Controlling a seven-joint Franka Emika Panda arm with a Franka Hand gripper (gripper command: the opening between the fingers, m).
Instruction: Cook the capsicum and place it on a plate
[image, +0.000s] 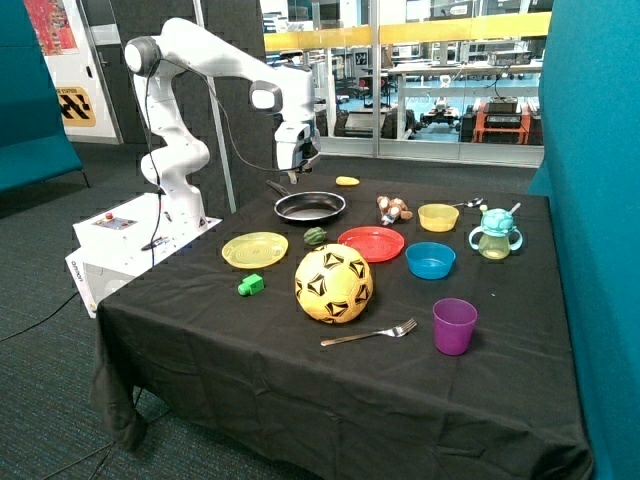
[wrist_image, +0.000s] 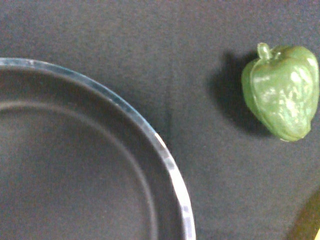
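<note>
The black-clothed table has bare room along its near edge. The gripper hangs above the frying pan towards the far edge; whether it is open I cannot tell. The red plate lies mid-table, the capsicum just beside it, on the cloth.

Outside view faces table front, wrist view close above pan

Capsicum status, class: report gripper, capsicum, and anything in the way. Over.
Gripper above the pan, holding nothing seen. Capsicum on the cloth between pan and ball, uncooked. Nothing blocking it.
</note>
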